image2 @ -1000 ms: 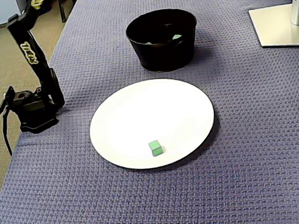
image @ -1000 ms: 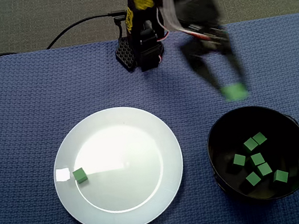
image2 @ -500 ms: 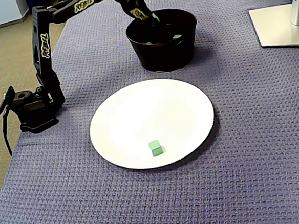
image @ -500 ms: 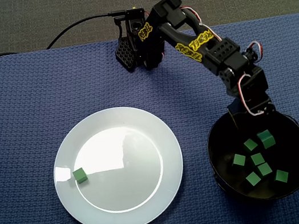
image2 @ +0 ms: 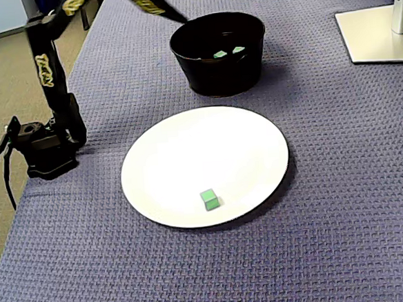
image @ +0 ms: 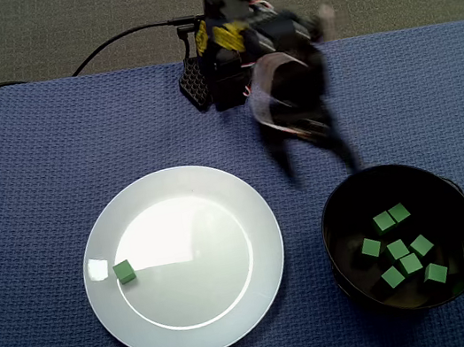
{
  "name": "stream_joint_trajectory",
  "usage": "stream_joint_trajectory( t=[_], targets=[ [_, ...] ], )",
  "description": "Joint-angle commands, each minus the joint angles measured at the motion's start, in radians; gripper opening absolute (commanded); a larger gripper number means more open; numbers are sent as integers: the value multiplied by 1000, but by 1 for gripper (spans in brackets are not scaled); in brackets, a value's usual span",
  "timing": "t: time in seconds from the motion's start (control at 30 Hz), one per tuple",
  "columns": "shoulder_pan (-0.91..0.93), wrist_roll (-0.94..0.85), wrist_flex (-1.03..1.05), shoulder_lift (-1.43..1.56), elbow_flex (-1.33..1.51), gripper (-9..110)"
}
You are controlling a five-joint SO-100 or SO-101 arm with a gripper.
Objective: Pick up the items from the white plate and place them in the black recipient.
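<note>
Prob. gripper [image: 318, 164] just off bowl [image: 325, 234] rim

The arm [image: 270, 59], blurred, stands on its base [image: 218, 82] at the desk's [image: 31, 155] top edge in a fixed view. Its claw [image: 318, 163] points down, fingers [image: 340, 150] spread apart, holding nothing.

**Nine cubes [image: 124, 271], one plate [image: 239, 316], one bowl [image: 330, 237]**

Green cubes: nine in all, with one on the plate and eight in the bowl. In a fixed view, just two of the bowl's cubes [image2: 220, 53] in sight over the rim. Plate: one, white. Bowl: one, black. Arm [image: 229, 57]: one. Cables [image: 118, 39]: two, both black. Cloth [image: 31, 155]: one, blue. Stand [image2: 377, 35]: one, white, cut off by the picture's corner.
</note>
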Motion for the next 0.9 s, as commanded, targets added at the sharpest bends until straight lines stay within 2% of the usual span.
stream_joint_trajectory(
  t=[0.0,0.1,0.27,0.53,0.7,0.87],
  targets=[
    [357,5,132,107,-57,41],
    [558,-40,133,74,-8,37],
    [744,-49,6,-71,51,40],
    [798,-166,-170,-359,130,55],
    [790,-187,-262,-492,124,54],
    [749,-178,-250,-603,61,52]
  ],
)
